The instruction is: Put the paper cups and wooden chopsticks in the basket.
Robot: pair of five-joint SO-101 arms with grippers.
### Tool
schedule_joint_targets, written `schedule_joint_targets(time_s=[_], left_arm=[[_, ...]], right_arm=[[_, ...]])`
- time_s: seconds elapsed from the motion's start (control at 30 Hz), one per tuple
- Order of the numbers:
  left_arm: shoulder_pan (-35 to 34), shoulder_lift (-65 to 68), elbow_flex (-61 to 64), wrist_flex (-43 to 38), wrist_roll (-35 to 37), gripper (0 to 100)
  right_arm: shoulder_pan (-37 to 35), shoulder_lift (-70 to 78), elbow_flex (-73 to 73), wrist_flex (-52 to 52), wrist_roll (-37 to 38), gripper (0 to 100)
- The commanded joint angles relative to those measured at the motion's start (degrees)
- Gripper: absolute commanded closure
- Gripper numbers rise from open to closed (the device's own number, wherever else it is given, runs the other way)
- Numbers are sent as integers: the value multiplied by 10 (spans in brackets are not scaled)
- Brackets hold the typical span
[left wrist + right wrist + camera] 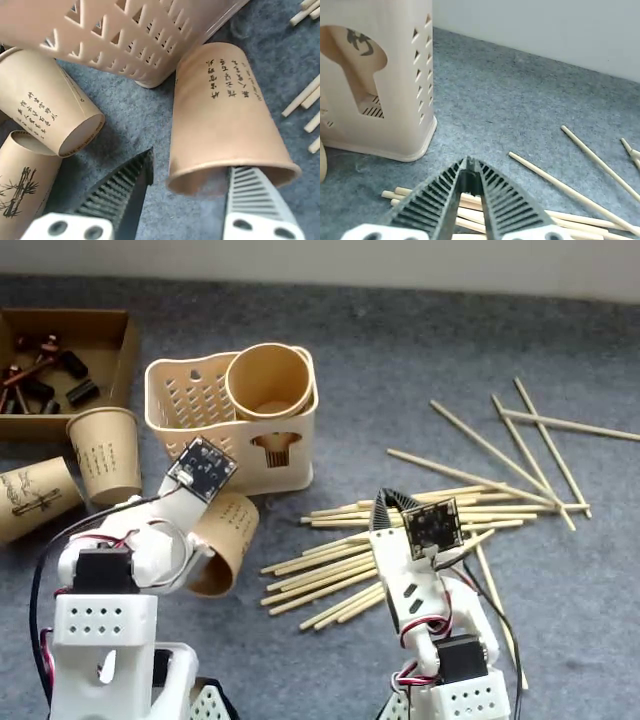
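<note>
– One paper cup (265,380) stands in the basket (200,405) already. Which goes next?
– I'd say the cup on its side (225,540), just near of the basket. Its long axis runs near to far, with the mouth toward the left arm and the base just beside the basket wall
– And the left hand (192,165)?
– Spread, straddling the rim. The pale finger (247,190) is inside the mouth and the dark finger (125,185) is outside, apart from the cup's wall. It pinches nothing yet. Closing on that rim looks like the next move, then a lift over the wall
– The right hand (469,162)?
– Pressed together above the chopsticks (400,530), with nothing visible between the jaws. The heap lies left to right on the bench (400,370), right of the basket, so that arm is nearer
– Other cups?
– Two more cups, left of the basket: both lying (35,495), nearer the left arm
</note>
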State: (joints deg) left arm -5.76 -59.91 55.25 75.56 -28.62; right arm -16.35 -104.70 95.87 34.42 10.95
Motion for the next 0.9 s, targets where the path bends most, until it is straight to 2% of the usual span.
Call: schedule_joint_targets(time_s=[0.0, 0.2, 0.43, 0.73, 0.87], left_arm=[[42, 1, -27, 4, 53, 762], [67, 5, -23, -50, 121, 783], [67, 2, 67, -174, 127, 849], [67, 1, 58, -175, 127, 993], [67, 3, 34, -138, 127, 994]], right_arm=[[5, -2, 84, 2, -4, 988], [5, -2, 84, 2, -4, 988], [5, -2, 84, 2, -4, 988], [5, -2, 84, 2, -4, 988], [5, -2, 84, 2, -4, 988]])
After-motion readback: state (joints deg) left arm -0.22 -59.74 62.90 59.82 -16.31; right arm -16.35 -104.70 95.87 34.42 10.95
